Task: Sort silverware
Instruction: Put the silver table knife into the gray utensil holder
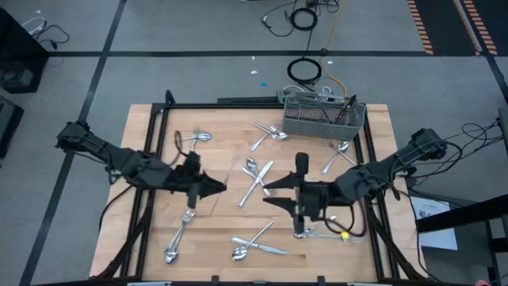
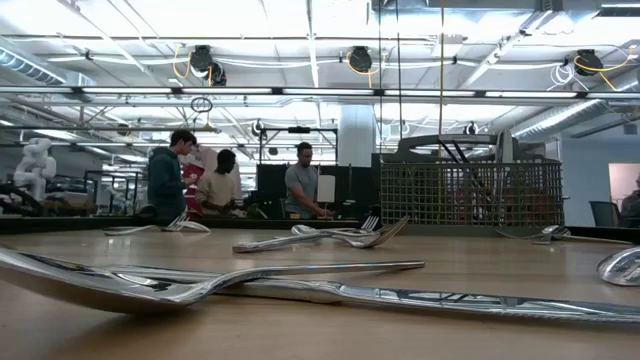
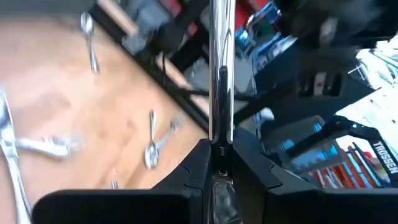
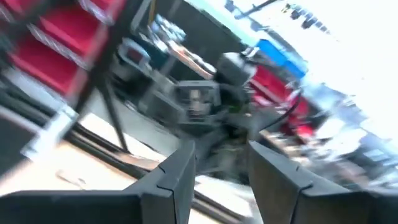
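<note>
Several pieces of silverware (image 1: 258, 175) lie scattered on the wooden table (image 1: 159, 127); in the low view a spoon and a knife (image 2: 200, 285) lie nearest. My left gripper (image 1: 221, 187) hovers above the table's middle, pointing toward the right edge, shut on one shiny piece of silverware (image 3: 221, 68). My right gripper (image 1: 268, 193) faces it from the right, also raised. It is open, with nothing between its fingers (image 4: 221, 155). My left gripper pinches a long, straight, shiny piece of silverware between its two fingers. Which part of the strip (image 3: 221, 134) they hold cannot be told. The fingers point nearly level toward the table's right edge. The piece sticks out beyond the fingertips, lifted clear of the table.
A grey wire-mesh basket (image 1: 324, 115) stands at the far right of the table, also in the low view (image 2: 470, 190). Black frame bars (image 1: 151, 143) run along the table's sides. People (image 2: 165, 180) stand in the room beyond the far edge.
</note>
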Controlling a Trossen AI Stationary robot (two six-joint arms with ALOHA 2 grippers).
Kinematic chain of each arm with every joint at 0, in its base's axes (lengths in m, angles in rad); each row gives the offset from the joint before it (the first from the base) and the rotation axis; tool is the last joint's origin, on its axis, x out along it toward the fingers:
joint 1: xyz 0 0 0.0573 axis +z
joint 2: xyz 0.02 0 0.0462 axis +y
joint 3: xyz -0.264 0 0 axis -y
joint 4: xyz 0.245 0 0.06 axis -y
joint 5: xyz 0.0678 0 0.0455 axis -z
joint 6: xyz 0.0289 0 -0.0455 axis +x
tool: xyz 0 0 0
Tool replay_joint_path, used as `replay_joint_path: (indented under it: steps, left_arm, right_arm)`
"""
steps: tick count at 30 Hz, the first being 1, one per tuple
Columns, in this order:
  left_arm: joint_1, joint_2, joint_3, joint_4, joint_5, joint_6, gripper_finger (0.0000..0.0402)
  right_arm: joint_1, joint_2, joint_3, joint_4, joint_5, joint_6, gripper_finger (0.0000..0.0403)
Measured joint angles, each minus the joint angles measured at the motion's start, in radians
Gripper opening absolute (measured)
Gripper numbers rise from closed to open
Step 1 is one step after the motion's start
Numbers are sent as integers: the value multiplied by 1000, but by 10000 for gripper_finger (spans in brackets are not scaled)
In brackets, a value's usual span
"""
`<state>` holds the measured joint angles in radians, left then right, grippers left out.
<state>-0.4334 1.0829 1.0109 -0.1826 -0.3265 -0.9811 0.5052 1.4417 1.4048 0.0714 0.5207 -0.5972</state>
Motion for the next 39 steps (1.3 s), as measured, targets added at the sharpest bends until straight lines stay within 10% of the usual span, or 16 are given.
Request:
replay_joint_path:
  steps: [19,39]
  left_arm:
    - [134,191,0,19,296,-172,56]
    - [144,215,0,19,349,-81,56]
  right_arm:
    - [-25,379,490,-808,59,22,132]
    - [-104,488,586,-978,28,73,132]
